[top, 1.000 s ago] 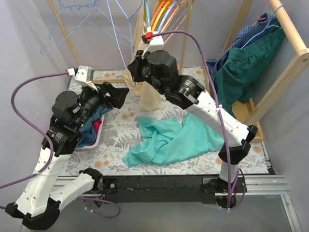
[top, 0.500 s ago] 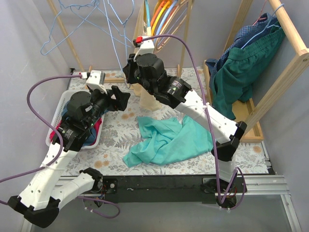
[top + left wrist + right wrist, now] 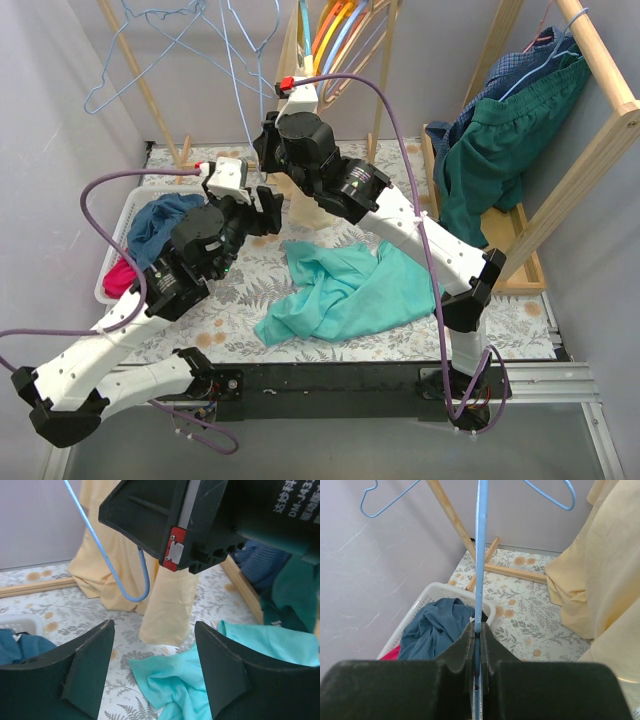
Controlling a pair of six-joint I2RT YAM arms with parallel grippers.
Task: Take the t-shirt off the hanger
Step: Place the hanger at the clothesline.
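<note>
While the right gripper [image 3: 477, 630] pinches the hanger [image 3: 480, 555], the left gripper [image 3: 153, 626] is spread before the shirt [image 3: 167, 605]. It looks like light, limp cloth, probably best gripped at its hanging hem.

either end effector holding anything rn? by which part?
Right end effector is shut on the blue hanger, pinching a straight stretch of its wire. Left end effector is open, holding nothing; the yellow t-shirt hangs ahead of it.
</note>
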